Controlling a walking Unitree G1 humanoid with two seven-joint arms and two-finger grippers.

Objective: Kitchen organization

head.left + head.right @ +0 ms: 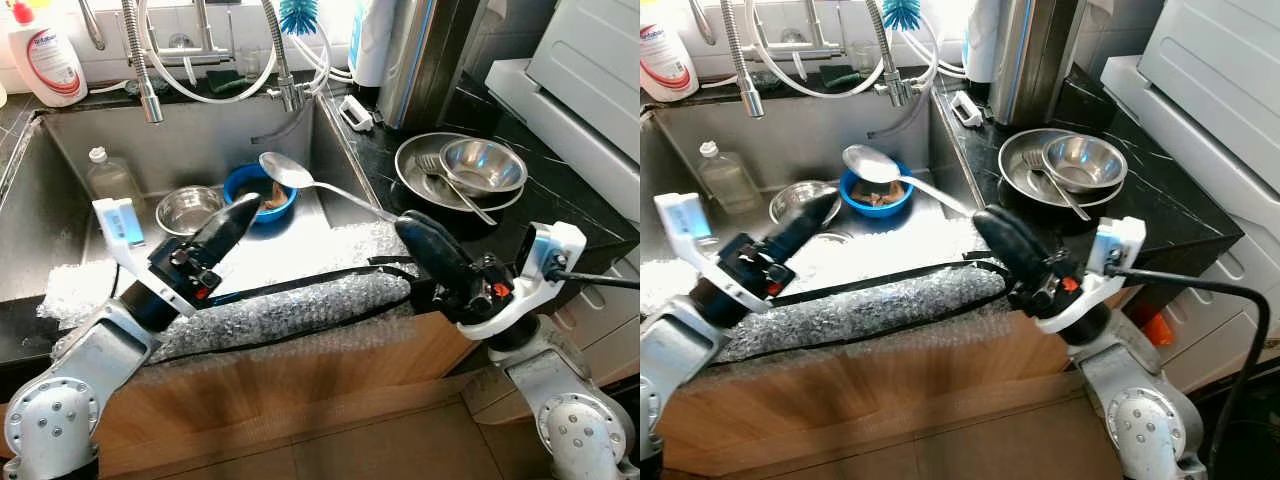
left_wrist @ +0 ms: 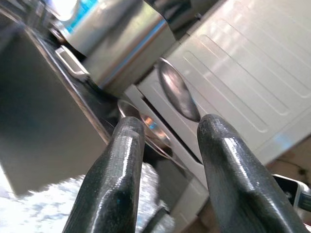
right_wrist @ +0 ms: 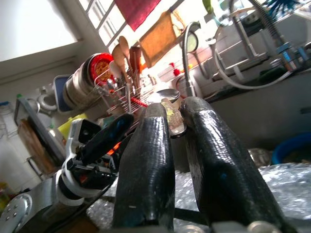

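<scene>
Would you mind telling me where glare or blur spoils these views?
Left eye view: window glare whitens the sink floor beside the blue bowl. Left wrist view: the left gripper is sharp, the background soft. Right wrist view: blown-out sky behind the right gripper.

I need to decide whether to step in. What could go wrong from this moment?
The right tool pinches the long spoon only at its handle end, so it could twist or slip into the sink. Its bowl hangs above the blue bowl holding residue; a drop could splash.
</scene>
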